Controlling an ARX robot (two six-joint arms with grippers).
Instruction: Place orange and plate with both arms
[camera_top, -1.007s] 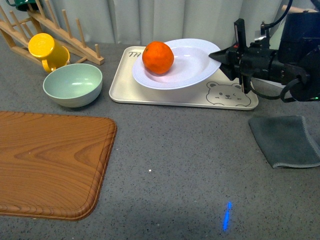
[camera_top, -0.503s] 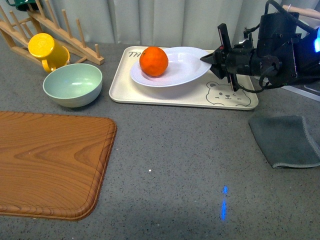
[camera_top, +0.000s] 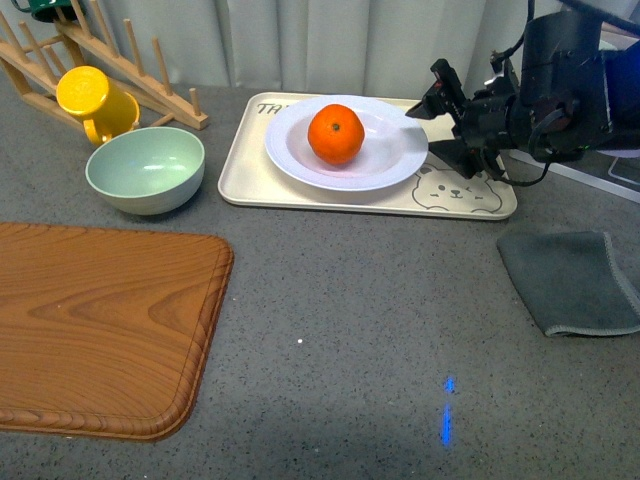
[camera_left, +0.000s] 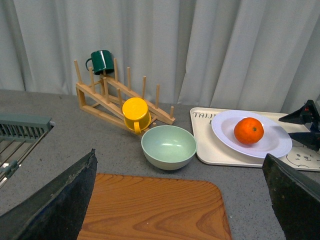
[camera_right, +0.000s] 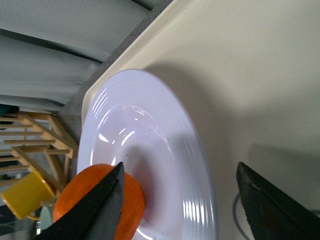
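The plate (camera_top: 348, 142) lay flat on the beige tray (camera_top: 300, 182) near the far edge of the tabletop (camera_top: 350, 330), right of its middle, with the orange (camera_top: 335, 134) sitting in the well; the right hand (camera_top: 437, 125) stood at the plate's right rim, its two fingers apart with the rim between or just short of them, and in the right wrist view the fingers framed the plate without pressing on it; whether either finger touched the rim could not be told. The left hand (camera_left: 180, 200) hung well back toward the near left corner, its fingers wide apart and holding nothing, above the wooden board (camera_top: 100, 325). A green bowl (camera_top: 146, 168), a yellow mug (camera_top: 95, 101) and a wooden rack (camera_top: 110, 55) sat toward the far left corner; a grey cloth (camera_top: 575, 280) lay by the right edge. Judged from this, the plate looked set down and the step in hand was the release; to do it well the right hand would need to open fully and draw away level and straight from the rim, without lifting or dragging it, since a tilt could roll the orange out of the well; the left hand seemed to have no part to play unless the plate needed steadying.
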